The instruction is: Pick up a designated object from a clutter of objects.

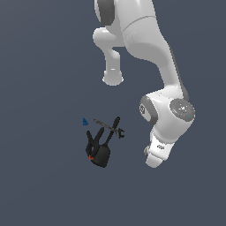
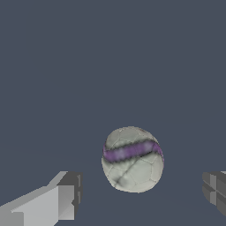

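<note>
Wrist view: my gripper (image 2: pixel 141 198) has its fingers (image 2: pixel 66 194) spread wide apart, nothing held. The ball (image 2: pixel 132 160) sits between them and slightly ahead of the tips, somewhat closer to the finger that shows most. Whitish-grey with one purple band; being round, it has no long axis, so I judge wrist rotation does not matter for the grasp. What matters is that the ball lies along the line between the pads but not yet fully inside it, so I would go a little further down before closing.

Exterior view: the ball is almost hidden beneath the arm's end; only a faint purple speck shows there. Further off, towards the exterior view's left, the black lump (image 1: pixel 100 152), the thin dark tool (image 1: pixel 110 128) and the blue wedge (image 1: pixel 84 121) lie well apart from the gripper, so I expect no interference.
</note>
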`<move>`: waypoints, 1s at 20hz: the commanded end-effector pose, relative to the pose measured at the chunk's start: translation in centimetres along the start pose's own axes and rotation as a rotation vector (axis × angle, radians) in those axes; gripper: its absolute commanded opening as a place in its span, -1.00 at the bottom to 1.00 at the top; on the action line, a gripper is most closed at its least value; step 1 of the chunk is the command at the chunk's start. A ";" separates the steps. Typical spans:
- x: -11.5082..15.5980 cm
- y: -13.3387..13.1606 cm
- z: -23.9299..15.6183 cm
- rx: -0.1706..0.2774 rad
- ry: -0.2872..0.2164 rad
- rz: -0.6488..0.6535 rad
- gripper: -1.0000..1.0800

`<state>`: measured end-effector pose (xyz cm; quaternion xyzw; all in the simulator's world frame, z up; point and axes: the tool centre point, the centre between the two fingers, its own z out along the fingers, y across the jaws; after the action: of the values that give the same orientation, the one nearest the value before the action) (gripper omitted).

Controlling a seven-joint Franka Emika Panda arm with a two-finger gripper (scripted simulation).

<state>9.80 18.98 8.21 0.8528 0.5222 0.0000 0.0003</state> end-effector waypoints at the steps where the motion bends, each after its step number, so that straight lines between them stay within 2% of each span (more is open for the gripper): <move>1: 0.0 0.0 0.9 0.001 -0.001 -0.001 0.92; 7: 0.0 -0.1 4.0 0.001 0.000 -0.005 0.92; 12: 0.1 0.0 4.6 0.001 0.000 -0.005 0.92; 13: 0.1 0.0 4.6 0.001 0.000 -0.005 -1.00; 20: 0.1 0.0 4.6 0.001 0.000 -0.005 -1.00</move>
<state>9.82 19.00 3.67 0.8517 0.5241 -0.0002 0.0003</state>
